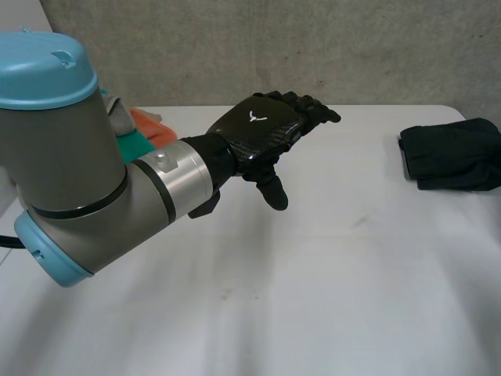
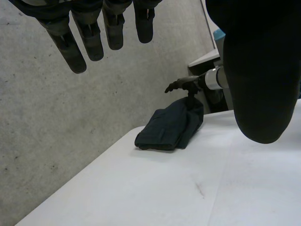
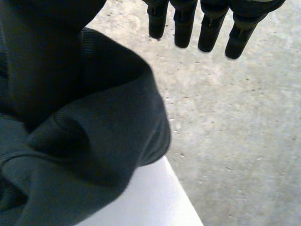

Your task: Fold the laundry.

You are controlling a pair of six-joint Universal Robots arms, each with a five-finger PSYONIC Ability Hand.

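Laundry, a folded dark navy fabric garment (image 1: pixel 452 153), lies at the right edge of the white bench (image 1: pixel 313 298), just under the right hand (image 2: pixel 183 84). The left hand (image 1: pixel 262 129) hovers well apart, mid-bench. Both hands' fingers are straight, holding nothing.

- Table (image 1: pixel 329 282): plain white.
- Folded garment (image 1: pixel 454 153), at the table's right edge: dark navy, near black, unpatterned.
- Left hand (image 1: pixel 262 129): black, fine carbon-weave check on its back, small white emblem.
- Right hand (image 3: pixel 210 28): black.
- Left arm (image 1: pixel 70 157): grey, light-blue caps.
- Cloths (image 1: pixel 153 129), at the table's far left edge: orange, teal.
- Wall (image 1: pixel 235 47): mottled grey.
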